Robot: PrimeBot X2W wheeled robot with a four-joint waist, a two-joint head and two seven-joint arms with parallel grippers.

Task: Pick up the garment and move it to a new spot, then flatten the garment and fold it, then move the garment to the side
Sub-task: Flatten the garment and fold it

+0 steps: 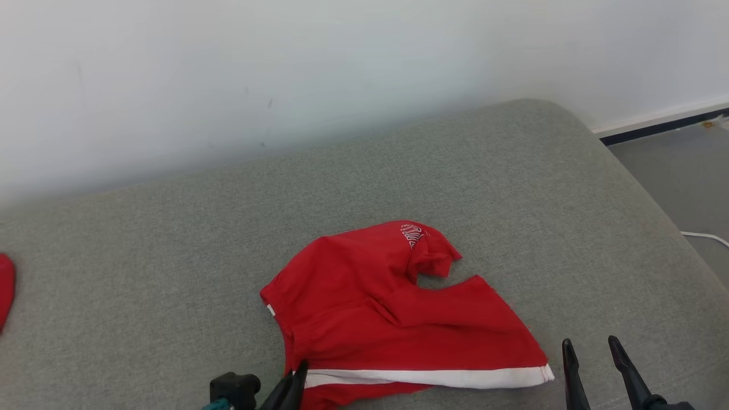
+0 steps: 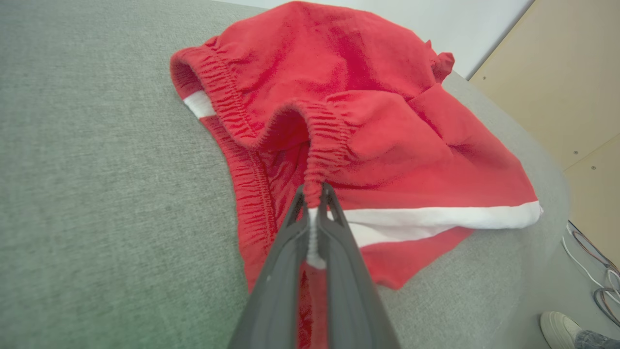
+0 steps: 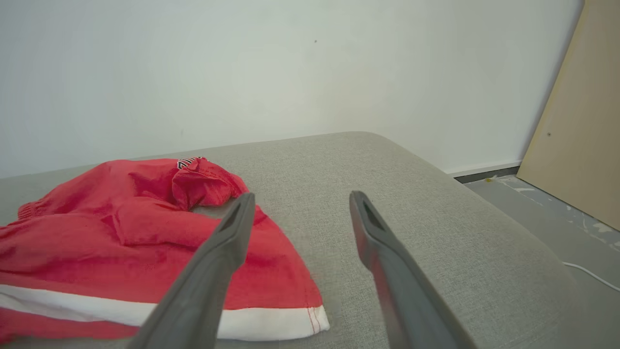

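Left gripper (image 2: 315, 194): closed, 2 fingers pinching the elastic waistband (image 2: 322, 140) of the garment (image 1: 370, 296).
Right gripper (image 3: 300, 201): open, 2 fingers spread, holding nothing, just beside the garment's white-striped end.
Garment: red shorts, 1 white stripe (image 1: 427, 377), rumpled, lying on the grey cushion (image 1: 171, 228) near its front edge.
Cushion: set against a white wall (image 1: 285, 68).
Other: shoe (image 2: 557, 327) on the floor.
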